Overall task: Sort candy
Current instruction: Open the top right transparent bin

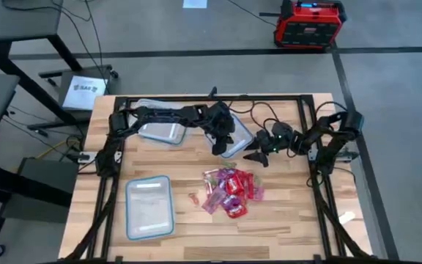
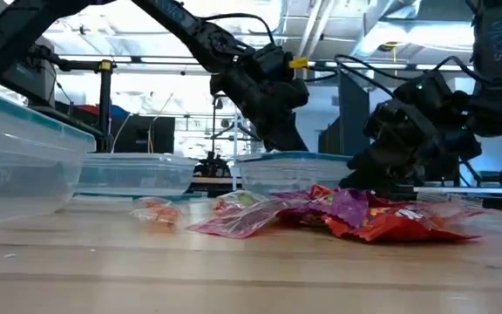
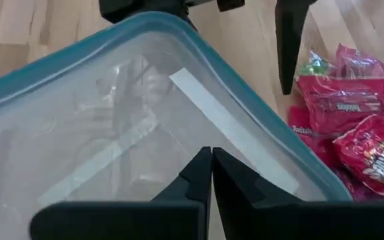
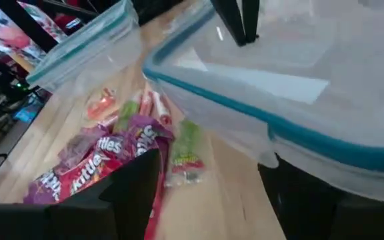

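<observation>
Bare wood around the candy, a shiny red, pink and purple heap mid-table; left gripper closed over a clear container; right gripper apart beside its rim

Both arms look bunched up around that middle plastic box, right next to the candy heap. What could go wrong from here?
The left gripper, fingers shut, hangs over the middle container, and the right gripper sits close beside it with fingers apart. The arms might bump each other.

The right gripper's fingers are both outside that container, by its corner, so a bump could push or tip it.

The candy lies in an overlapping pile; a grab may lift several packets or scatter them.
</observation>
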### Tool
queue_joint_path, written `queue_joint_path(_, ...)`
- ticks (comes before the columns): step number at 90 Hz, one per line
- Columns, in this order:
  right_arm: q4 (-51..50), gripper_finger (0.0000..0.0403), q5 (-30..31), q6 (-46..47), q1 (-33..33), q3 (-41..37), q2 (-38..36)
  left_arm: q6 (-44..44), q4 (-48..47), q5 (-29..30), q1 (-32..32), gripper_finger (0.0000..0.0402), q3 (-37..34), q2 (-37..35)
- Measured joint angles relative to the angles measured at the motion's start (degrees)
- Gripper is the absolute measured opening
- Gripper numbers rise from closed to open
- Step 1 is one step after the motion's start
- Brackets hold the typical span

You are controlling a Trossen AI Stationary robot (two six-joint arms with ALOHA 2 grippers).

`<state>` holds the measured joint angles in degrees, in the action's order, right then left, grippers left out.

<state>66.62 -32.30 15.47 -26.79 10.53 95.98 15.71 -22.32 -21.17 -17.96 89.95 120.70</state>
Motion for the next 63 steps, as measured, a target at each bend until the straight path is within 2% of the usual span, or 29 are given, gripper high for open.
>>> queue_joint_path(19, 4.28, 0.0244, -1.83, 3.56, 1.06, -0.03, -0.02, -2.02, -0.63, 0.03, 0.02, 0.0, -0.08, 0.04)
queue_joint_path(44, 12.59, 0.0217, -4.16, 7.61, 3.93, 1.21, -0.57, -5.36, -0.31, 4.47, 0.09, 0.0, -0.08, -0.19)
queue_joint_path(63, 12.24, 0.0203, -4.92, 10.7, 4.87, 0.07, -2.04, -5.6, -0.44, 4.87, 0.16, 0.0, -0.11, -0.23)
